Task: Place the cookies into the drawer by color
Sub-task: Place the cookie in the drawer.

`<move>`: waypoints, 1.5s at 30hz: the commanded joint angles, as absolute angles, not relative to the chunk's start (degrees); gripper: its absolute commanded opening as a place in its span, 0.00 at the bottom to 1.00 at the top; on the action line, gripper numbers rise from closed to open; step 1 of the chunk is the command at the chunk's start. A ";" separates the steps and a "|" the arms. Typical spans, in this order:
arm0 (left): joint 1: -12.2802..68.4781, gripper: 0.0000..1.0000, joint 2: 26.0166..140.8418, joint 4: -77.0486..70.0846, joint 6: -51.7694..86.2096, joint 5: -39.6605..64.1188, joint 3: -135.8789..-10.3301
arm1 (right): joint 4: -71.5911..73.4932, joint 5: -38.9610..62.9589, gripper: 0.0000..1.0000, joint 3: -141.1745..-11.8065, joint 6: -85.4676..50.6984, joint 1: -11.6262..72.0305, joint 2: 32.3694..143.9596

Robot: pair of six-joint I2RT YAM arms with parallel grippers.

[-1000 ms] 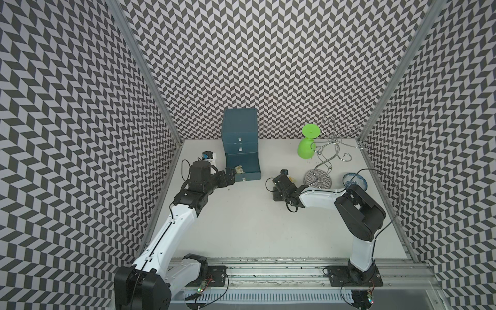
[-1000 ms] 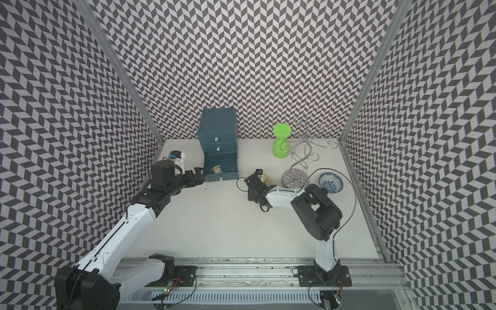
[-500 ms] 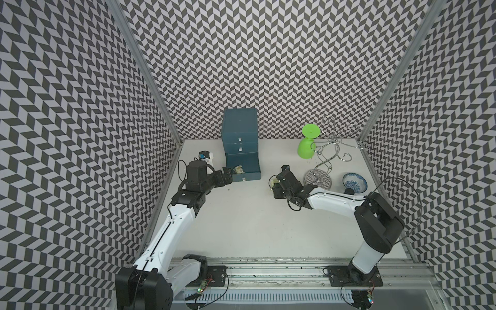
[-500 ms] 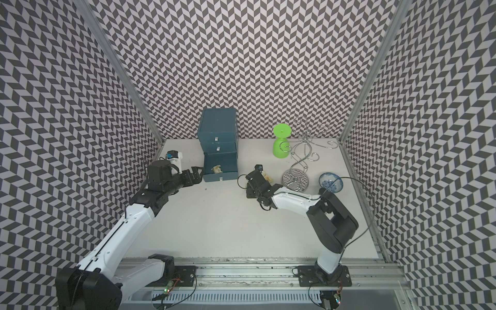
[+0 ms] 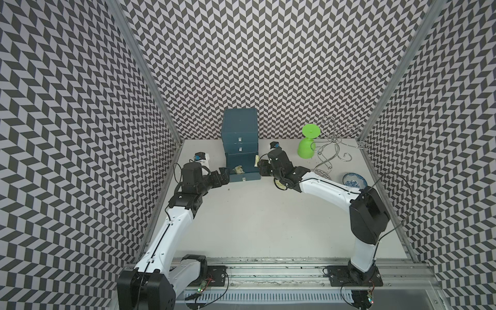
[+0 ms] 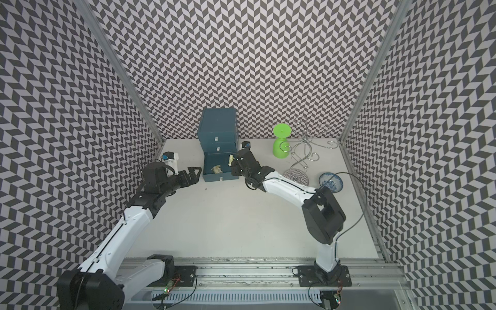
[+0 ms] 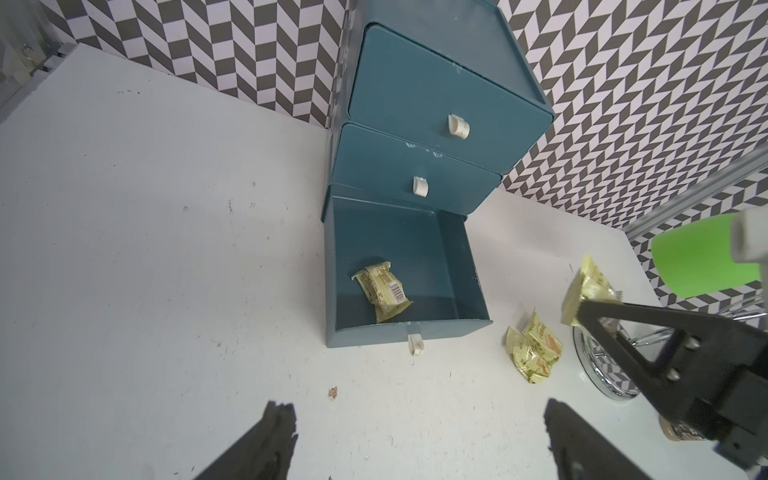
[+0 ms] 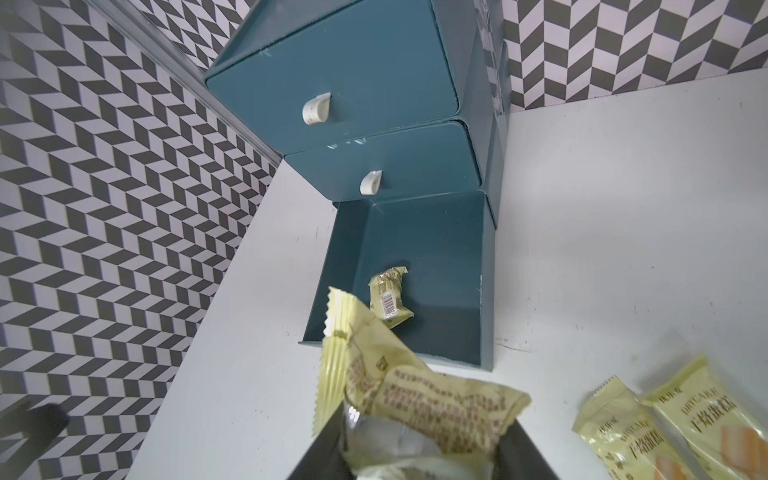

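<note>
The teal drawer chest stands at the back, its bottom drawer pulled out. One pale yellow cookie lies inside it. My right gripper is shut on another pale yellow cookie, held off the table by the open drawer's right front corner. Two more pale yellow cookies lie on the table to the right of the drawer. My left gripper stands open and empty by the drawer's left side.
An upturned green cup and a wire rack stand at the back right. The rack's round base and a blue-patterned bowl lie behind my right forearm. A small crumb lies before the drawer.
My right arm has stretched out and carried the yellow cookie left and back, up to the open drawer's right side. The left gripper has shifted only slightly beside the drawer.
</note>
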State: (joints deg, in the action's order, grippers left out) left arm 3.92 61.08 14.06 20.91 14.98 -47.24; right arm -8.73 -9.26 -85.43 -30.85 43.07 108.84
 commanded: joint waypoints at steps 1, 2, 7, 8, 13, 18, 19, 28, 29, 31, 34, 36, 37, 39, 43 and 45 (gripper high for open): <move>2.67 0.97 60.20 11.18 21.92 17.69 -46.58 | -7.67 -10.64 0.48 -88.92 -28.21 43.56 113.43; 2.45 0.97 60.36 11.17 22.22 17.72 -46.50 | -7.00 -11.29 0.48 -89.81 -27.64 43.41 114.74; 1.92 0.97 60.84 10.59 22.24 18.80 -46.15 | -6.54 -12.32 0.49 -96.53 -26.13 43.43 121.92; 1.85 0.97 60.82 10.43 22.24 18.97 -45.97 | -7.07 -12.32 0.49 -98.47 -25.84 43.42 123.64; 1.58 0.97 60.74 10.56 22.24 18.66 -45.88 | -8.51 -12.08 0.49 -105.73 -25.40 43.48 129.94; 0.67 0.97 60.59 10.52 22.24 18.60 -46.04 | -9.13 -11.96 0.49 -110.74 -24.54 43.38 134.45; 0.54 0.97 60.61 10.56 22.16 18.58 -46.05 | -9.43 -11.90 0.49 -111.84 -24.40 43.44 135.39; 0.00 0.97 61.22 10.39 22.24 18.96 -45.97 | -11.05 -11.01 0.55 -116.76 -23.10 43.51 139.94; -0.09 0.97 61.26 10.41 22.23 19.08 -46.02 | -11.21 -11.06 0.59 -116.78 -23.03 43.51 139.81; -0.24 0.97 61.44 10.35 22.24 19.24 -46.02 | -11.58 -11.26 0.63 -116.70 -22.81 43.53 139.41; -0.44 0.97 61.51 10.20 22.24 19.58 -45.97 | -11.53 -11.34 0.65 -115.99 -22.30 43.51 138.08; -0.61 0.97 61.59 10.16 22.24 19.76 -45.97 | -11.26 -11.33 0.64 -115.30 -21.94 43.64 136.66; -0.75 0.97 61.61 10.17 22.24 19.73 -45.97 | -11.09 -11.36 0.64 -114.94 -21.73 43.62 135.83; -0.81 0.97 61.75 10.13 22.24 19.83 -45.97 | -10.75 -11.93 0.64 -114.01 -21.24 43.63 133.91; -0.91 0.97 61.75 10.28 22.24 19.80 -45.92 | -9.45 -13.33 0.64 -110.22 -20.00 43.60 128.53; -0.89 0.97 61.79 10.27 22.24 20.03 -45.91 | -8.21 -14.05 0.65 -106.48 -19.14 43.59 124.91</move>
